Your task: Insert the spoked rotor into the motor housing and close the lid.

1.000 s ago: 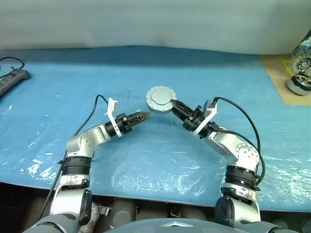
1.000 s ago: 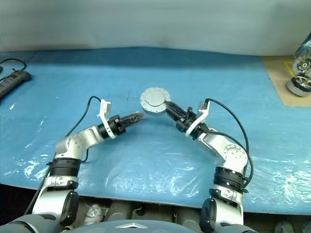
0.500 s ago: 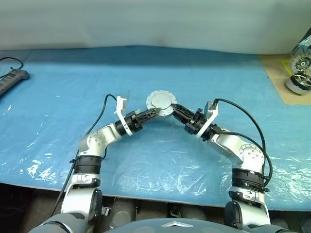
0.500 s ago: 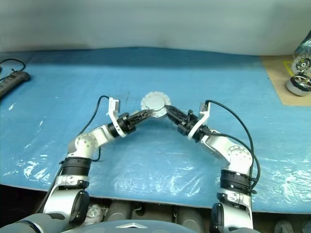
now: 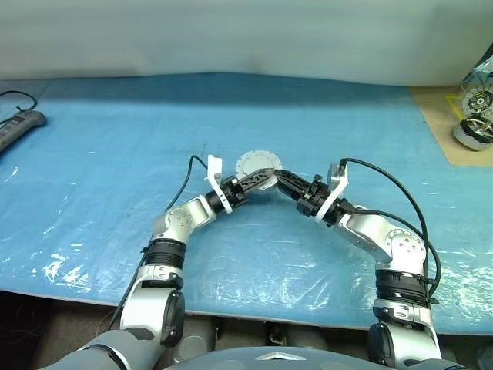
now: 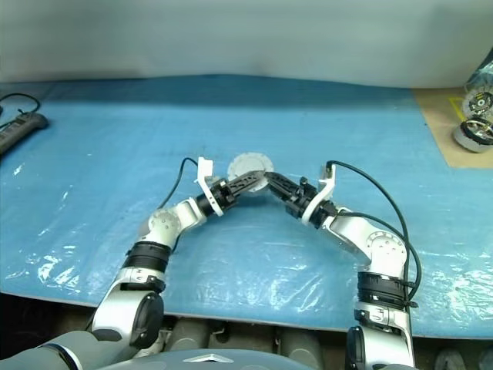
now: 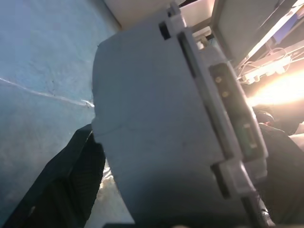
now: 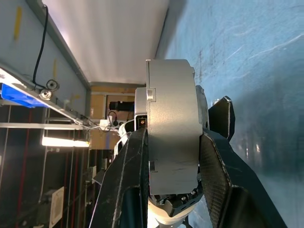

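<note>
A plain grey round puck (image 5: 254,163) with small lugs on its rim hangs flat, face up, just above the blue sheet at the table's middle. My right gripper (image 5: 281,177) is shut on it; in the right wrist view its two black fingers (image 8: 135,161) clamp the puck's (image 8: 172,118) flat faces. My left gripper (image 5: 260,179) has come in from the left, right against the same puck (image 7: 156,142). Far right, a small wheel-like part with a shiny rim (image 5: 481,100) looks like the spoked rotor. The motor housing cannot be picked out.
The table is covered with a blue plastic sheet (image 5: 115,154). A tan board (image 5: 443,116) at the far right carries the small round parts, another of them (image 5: 471,132) near its edge. A black power strip (image 5: 19,123) lies at the far left.
My left arm has swung right, from well left of the puck up against it. The right gripper has kept its hold and barely moved.
</note>
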Motion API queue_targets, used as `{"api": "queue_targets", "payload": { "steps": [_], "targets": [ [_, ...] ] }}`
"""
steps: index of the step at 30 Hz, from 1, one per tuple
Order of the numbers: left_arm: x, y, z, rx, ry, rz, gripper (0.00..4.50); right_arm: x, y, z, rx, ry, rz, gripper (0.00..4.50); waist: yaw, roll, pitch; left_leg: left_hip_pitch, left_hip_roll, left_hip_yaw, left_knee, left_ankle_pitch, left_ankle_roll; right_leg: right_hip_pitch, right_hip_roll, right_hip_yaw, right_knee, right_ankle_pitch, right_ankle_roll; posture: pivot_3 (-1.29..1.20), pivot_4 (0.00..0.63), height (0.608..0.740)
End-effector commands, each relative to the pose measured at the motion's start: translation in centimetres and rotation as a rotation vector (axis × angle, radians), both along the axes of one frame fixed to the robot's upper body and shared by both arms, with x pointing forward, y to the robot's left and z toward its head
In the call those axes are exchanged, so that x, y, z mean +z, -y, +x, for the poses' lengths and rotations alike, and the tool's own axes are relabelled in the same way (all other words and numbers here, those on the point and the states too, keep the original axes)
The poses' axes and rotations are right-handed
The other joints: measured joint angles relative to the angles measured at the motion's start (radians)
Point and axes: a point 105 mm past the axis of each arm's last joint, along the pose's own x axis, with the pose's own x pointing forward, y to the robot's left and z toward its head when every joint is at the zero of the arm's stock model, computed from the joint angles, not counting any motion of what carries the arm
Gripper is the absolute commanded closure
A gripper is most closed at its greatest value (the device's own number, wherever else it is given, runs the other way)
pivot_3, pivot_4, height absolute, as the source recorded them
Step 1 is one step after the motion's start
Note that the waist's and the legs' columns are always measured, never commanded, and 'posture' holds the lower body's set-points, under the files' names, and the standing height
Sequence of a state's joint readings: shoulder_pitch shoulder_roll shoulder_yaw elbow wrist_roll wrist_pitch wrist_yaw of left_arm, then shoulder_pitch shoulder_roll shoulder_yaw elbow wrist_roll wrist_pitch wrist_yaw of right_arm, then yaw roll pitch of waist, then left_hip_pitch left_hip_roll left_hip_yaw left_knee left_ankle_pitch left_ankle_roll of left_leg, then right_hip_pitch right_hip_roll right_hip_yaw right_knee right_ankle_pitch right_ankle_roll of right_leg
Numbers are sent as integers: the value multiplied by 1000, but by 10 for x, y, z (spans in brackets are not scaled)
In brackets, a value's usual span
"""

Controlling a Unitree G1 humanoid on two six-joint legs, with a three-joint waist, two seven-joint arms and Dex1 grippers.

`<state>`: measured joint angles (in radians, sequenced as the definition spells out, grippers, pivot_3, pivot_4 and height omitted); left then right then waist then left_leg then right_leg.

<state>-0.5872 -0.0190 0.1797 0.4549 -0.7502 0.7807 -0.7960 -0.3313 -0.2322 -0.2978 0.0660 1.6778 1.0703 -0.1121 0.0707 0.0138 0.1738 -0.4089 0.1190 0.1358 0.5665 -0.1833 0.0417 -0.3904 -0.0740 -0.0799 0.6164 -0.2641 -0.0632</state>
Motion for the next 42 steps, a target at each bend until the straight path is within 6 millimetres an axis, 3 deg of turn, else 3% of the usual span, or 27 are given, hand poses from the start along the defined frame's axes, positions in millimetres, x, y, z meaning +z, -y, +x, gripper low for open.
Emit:
{"api": "queue_targets", "payload": {
  "steps": [1,3,8,17,25,32,38,42],
  "targets": [
    [5,-7,5,44,-3,18,1227,33,-10,-9,61,128,89,3395,0,0,0,0,0,0,0,0,0,0,0,0,0,0,0,0,150,740],
    [1,-9,10,70,-42,48,1641,33,-11,-9,58,128,93,3395,1,0,0,0,0,0,1,0,0,0,0,0,1,0,0,0,150,740],
    [18,-20,14,93,-45,-52,1664,33,-11,-8,52,128,96,3395,1,0,0,-1,0,0,4,0,1,0,0,0,1,-1,-2,0,150,740],
    [32,-23,19,124,-75,-99,1821,30,-4,1,-28,116,68,3395,2,0,0,-2,0,0,6,-1,1,0,-1,0,2,-1,-1,0,150,740],
    [29,-28,38,256,-137,-68,1839,28,-4,4,-43,118,45,3395,2,0,0,-2,0,-1,6,-1,1,0,-1,0,2,0,0,0,150,740],
    [29,-21,34,231,-110,-23,1846,28,0,7,-89,144,1,3395,0,0,0,-2,0,-1,5,-1,1,0,-1,0,2,1,2,0,150,740],
    [28,-25,39,264,-101,-10,1846,29,0,6,-74,143,43,1401,-2,-1,1,-2,0,-1,5,-1,1,0,0,0,2,2,3,0,150,740],
    [39,-29,41,274,-68,-28,1846,28,2,7,-82,140,47,1401,11,-2,1,-4,0,-2,6,-1,2,0,-1,0,0,2,4,0,150,740]
  ]
}}
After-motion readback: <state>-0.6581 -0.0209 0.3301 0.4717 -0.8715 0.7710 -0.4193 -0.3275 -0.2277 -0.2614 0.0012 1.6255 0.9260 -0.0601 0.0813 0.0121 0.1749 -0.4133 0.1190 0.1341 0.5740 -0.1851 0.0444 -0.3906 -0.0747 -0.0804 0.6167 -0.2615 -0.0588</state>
